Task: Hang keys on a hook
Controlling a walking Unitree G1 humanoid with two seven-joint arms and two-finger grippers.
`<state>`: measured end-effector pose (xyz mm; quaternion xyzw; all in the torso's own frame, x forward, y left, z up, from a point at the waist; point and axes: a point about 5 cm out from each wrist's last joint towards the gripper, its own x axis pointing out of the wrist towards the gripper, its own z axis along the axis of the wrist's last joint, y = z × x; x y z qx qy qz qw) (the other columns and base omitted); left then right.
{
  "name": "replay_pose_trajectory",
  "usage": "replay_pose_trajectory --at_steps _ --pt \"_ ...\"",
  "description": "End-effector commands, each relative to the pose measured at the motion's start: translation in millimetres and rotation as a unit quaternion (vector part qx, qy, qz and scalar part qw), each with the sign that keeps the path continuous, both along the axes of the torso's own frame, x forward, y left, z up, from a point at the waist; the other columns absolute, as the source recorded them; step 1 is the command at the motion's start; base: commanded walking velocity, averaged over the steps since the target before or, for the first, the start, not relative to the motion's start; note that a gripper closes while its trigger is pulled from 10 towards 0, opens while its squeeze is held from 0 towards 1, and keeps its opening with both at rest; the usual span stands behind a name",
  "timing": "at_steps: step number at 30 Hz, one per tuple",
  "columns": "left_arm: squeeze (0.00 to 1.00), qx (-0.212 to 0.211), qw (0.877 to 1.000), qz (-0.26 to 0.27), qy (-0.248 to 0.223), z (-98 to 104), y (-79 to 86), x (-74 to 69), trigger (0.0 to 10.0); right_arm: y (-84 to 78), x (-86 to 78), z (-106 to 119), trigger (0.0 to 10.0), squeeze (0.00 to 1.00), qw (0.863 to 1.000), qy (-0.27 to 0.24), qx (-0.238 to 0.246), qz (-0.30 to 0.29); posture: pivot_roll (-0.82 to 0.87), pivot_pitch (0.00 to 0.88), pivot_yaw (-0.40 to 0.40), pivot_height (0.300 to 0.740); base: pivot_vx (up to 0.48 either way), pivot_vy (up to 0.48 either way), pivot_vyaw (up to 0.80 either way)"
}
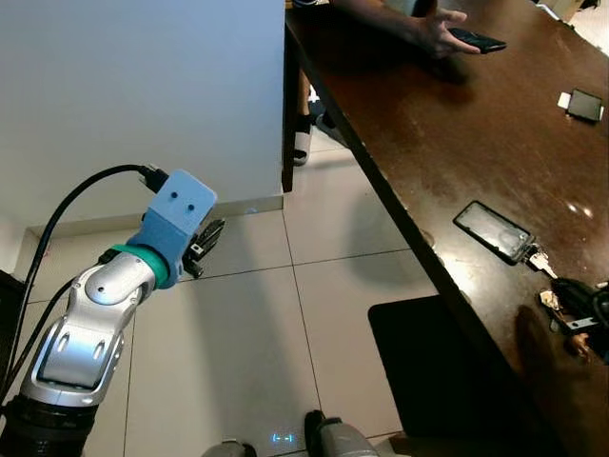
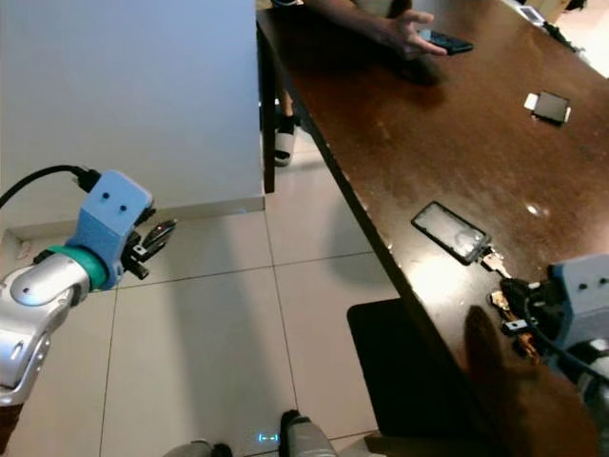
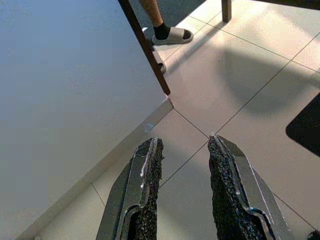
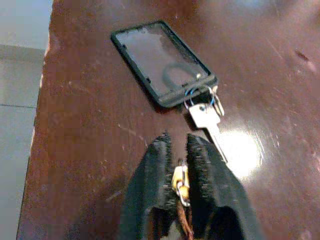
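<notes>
A bunch of keys (image 4: 206,119) lies on the dark wooden table (image 1: 447,143), its silver key and ring touching the corner of a black card holder. My right gripper (image 4: 176,142) is low over the table just behind the silver key. It is shut on a small brass piece (image 4: 180,182) that seems to belong to the key bunch. From the head the keys (image 1: 539,260) lie near the table's front right, with the right gripper (image 2: 523,309) beside them. My left gripper (image 1: 211,233) hangs open over the floor tiles, nothing between its fingers (image 3: 150,165).
A white wall (image 1: 143,95) stands at the left, beside the table's end. At the table's far end a person's hand (image 1: 433,29) rests by a phone (image 1: 481,41). A small device (image 1: 583,105) lies at the right. A black mat (image 1: 419,362) is on the floor.
</notes>
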<state>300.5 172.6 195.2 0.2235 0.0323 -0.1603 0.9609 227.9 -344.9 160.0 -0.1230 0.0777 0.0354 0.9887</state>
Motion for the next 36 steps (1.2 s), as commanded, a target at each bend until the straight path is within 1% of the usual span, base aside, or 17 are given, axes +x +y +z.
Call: replay_pose_trajectory --at_steps 1,3,5,10,13,15,18,19,24,25,26,27,30,31,32,35,36 --pt "0.00 0.003 1.000 0.001 0.019 -7 1.4 -1.2 10.0 1.5 -1.9 -8 10.0 1.00 1.000 0.015 0.013 -0.002 -0.04 0.195 0.088 0.740 0.000 0.000 0.00" --pt "0.00 0.003 1.000 0.001 0.019 -7 1.4 -1.2 10.0 1.5 -1.9 -8 10.0 1.00 1.000 0.015 0.013 -0.002 -0.04 0.195 0.088 0.740 0.000 0.000 0.00" --pt "0.00 0.003 1.000 0.006 0.019 -7 3.8 -1.6 10.0 1.6 -5.6 -11 10.0 1.00 1.000 0.029 0.013 -0.002 -0.04 0.198 0.086 0.740 0.000 0.000 0.00" --pt "0.00 0.003 1.000 0.007 0.020 -7 3.8 -1.7 10.0 0.5 -8.6 -15 10.0 1.00 0.999 0.039 0.014 -0.005 -0.04 0.202 0.089 0.740 0.000 0.000 0.00" --pt "0.00 0.002 1.000 0.007 0.019 -6 3.7 -1.0 10.0 -2.3 -13.7 -22 10.0 1.00 0.998 0.055 0.013 -0.013 -0.04 0.205 0.091 0.740 0.000 0.000 0.00" --pt "0.00 0.003 1.000 0.009 0.018 -5 4.8 -0.2 10.0 -8.5 -21.0 -29 10.0 1.00 0.997 0.070 0.006 -0.030 -0.04 0.210 0.095 0.740 0.000 0.000 0.00" --pt "0.00 0.003 1.000 0.009 0.018 -5 5.1 0.1 10.0 -10.9 -22.6 -32 10.0 1.00 0.997 0.074 0.002 -0.037 -0.04 0.213 0.099 0.740 0.000 0.000 0.00" --pt "0.00 0.004 1.000 0.009 0.018 -5 5.0 0.3 10.0 -12.2 -22.0 -34 10.0 0.00 0.996 0.074 0.000 -0.043 -0.03 0.215 0.100 0.740 0.000 0.000 0.00" --pt "0.00 0.004 1.000 0.009 0.017 -3 4.9 0.5 10.0 -12.5 -18.3 -38 10.0 0.00 0.996 0.073 -0.001 -0.053 -0.02 0.217 0.101 0.740 0.000 0.000 0.00" --pt "0.00 0.004 1.000 0.010 0.017 -2 5.6 0.5 10.0 -14.2 -17.8 -39 9.3 0.00 0.995 0.074 -0.005 -0.061 -0.02 0.219 0.103 0.740 0.000 0.000 0.00" --pt "0.00 0.004 1.000 0.010 0.017 -2 5.6 0.5 10.0 -14.2 -17.8 -39 9.3 0.00 0.995 0.074 -0.005 -0.061 -0.02 0.219 0.103 0.740 0.000 0.000 0.00" --pt "0.00 0.004 1.000 0.012 0.017 -2 6.4 0.4 10.0 -18.2 -17.1 -40 4.8 0.00 0.994 0.072 -0.011 -0.077 -0.02 0.221 0.106 0.740 0.000 0.000 0.00" --pt "0.00 0.004 1.000 0.012 0.017 -2 6.4 0.4 10.0 -18.2 -17.1 -40 4.8 0.00 0.994 0.072 -0.011 -0.077 -0.02 0.221 0.106 0.740 0.000 0.000 0.00" --pt "0.00 0.004 1.000 0.013 0.017 -2 6.7 0.6 10.0 -21.6 -15.8 -40 0.8 0.00 0.993 0.069 -0.015 -0.090 -0.02 0.222 0.112 0.740 0.000 0.000 0.00" --pt "0.00 0.003 1.000 0.013 0.017 -2 6.1 1.0 10.0 -22.8 -13.0 -43 0.0 0.00 0.993 0.064 -0.009 -0.100 -0.01 0.224 0.115 0.740 0.000 0.000 0.00" --pt "0.00 0.003 1.000 0.013 0.017 -2 6.1 1.0 10.0 -22.8 -13.0 -43 0.0 0.00 0.993 0.064 -0.009 -0.100 -0.01 0.224 0.115 0.740 0.000 0.000 0.00" --pt "0.00 0.002 1.000 0.012 0.017 -1 5.3 1.5 10.0 -22.1 -10.9 -46 0.0 0.00 0.992 0.063 -0.001 -0.105 0.00 0.231 0.119 0.740 0.000 0.000 0.00"
